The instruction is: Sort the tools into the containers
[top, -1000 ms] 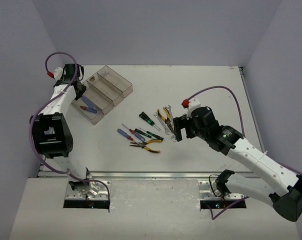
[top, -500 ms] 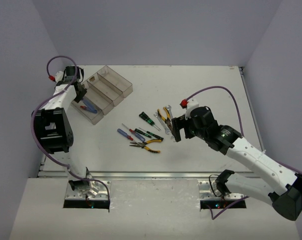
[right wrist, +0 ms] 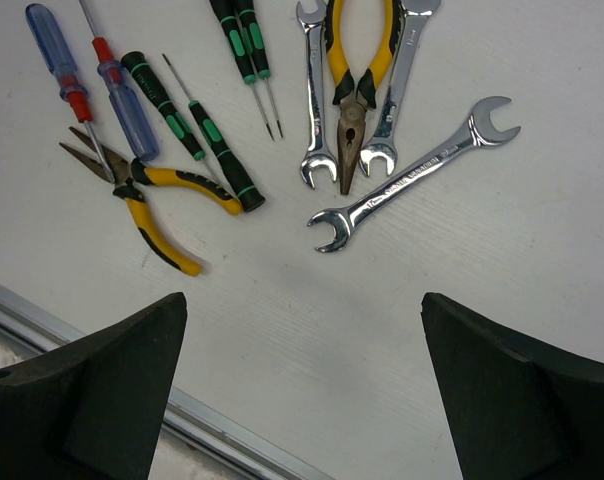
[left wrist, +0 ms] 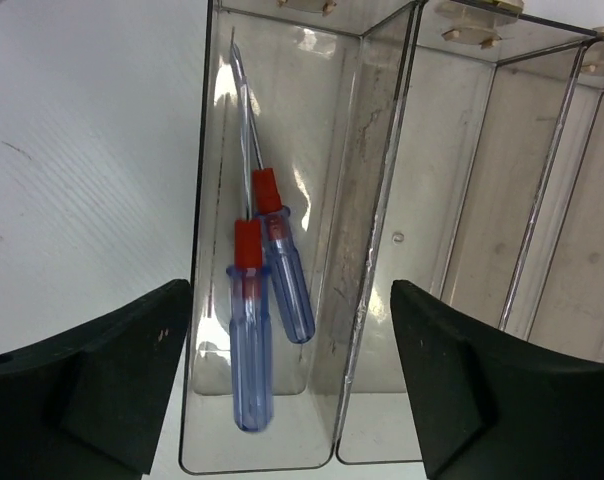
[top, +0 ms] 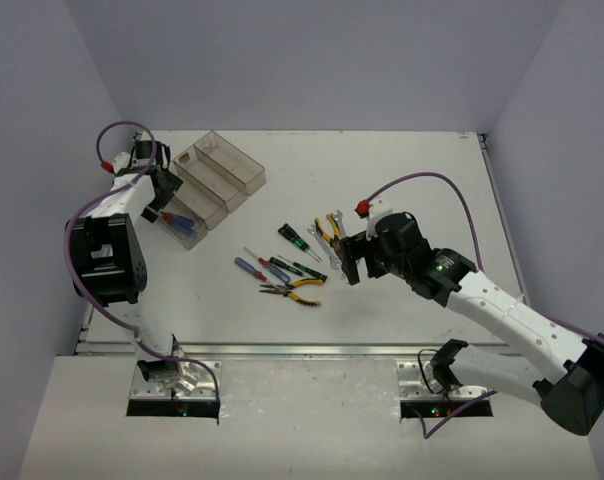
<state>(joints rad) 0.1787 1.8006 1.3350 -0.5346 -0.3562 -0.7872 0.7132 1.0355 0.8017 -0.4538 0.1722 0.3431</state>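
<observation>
Left claw: the left gripper point(left wrist: 292, 350) is spread wide and pinches nothing, over the row's end bin.
Right claw: the right gripper point(right wrist: 302, 330) is spread wide and empty, above the loose tools point(right wrist: 282, 110).
Containers: the containers point(top: 220, 172) are four joined clear bins at the upper left of the top view. Two blue screwdrivers point(left wrist: 252, 360) lie touching in the end bin.
Loose tools: pliers point(right wrist: 354, 70), wrenches point(right wrist: 407, 178) and green-black screwdrivers point(right wrist: 220, 150) lie clustered mid-frame.
Surface: the white table point(top: 412, 170) is faintly scuffed, with a metal rail point(top: 302, 350) along its near edge.
Room: pale lavender walls point(top: 302, 60) stand on three sides.
</observation>
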